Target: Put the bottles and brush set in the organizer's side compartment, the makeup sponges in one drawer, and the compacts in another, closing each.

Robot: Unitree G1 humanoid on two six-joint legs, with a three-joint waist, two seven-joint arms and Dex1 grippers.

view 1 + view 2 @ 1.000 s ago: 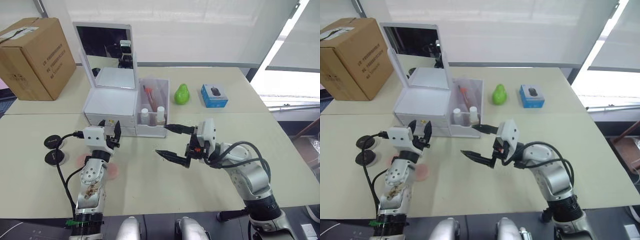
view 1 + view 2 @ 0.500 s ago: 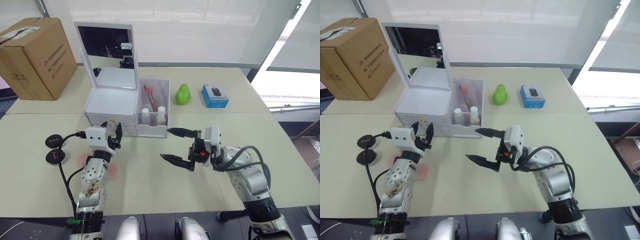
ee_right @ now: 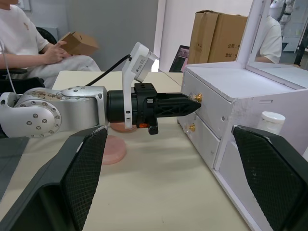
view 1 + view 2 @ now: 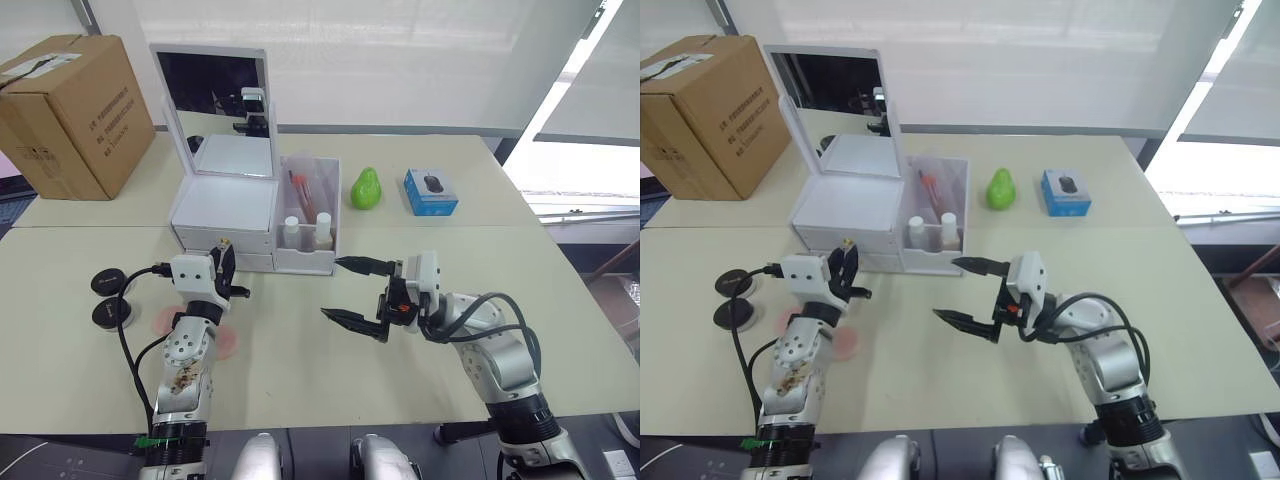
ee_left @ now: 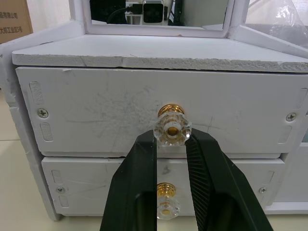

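The left gripper (image 5: 171,144) is clamped on the top drawer's knob (image 5: 172,129) of the organizer (image 4: 225,215), at its 6 o'clock. The right gripper (image 4: 351,291), spread wide, hovers at the organizer's 4 o'clock.

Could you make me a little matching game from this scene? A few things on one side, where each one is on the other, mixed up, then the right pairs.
Things
1. left gripper
2. right gripper
3. green pear
4. cardboard box

Places
A. on the table between the organizer and the blue box
B. at the table's far left corner
C. fingers on either side of the top drawer's knob
D. wide open above the table, in front of the side compartment

Pairs: 1-C, 2-D, 3-A, 4-B
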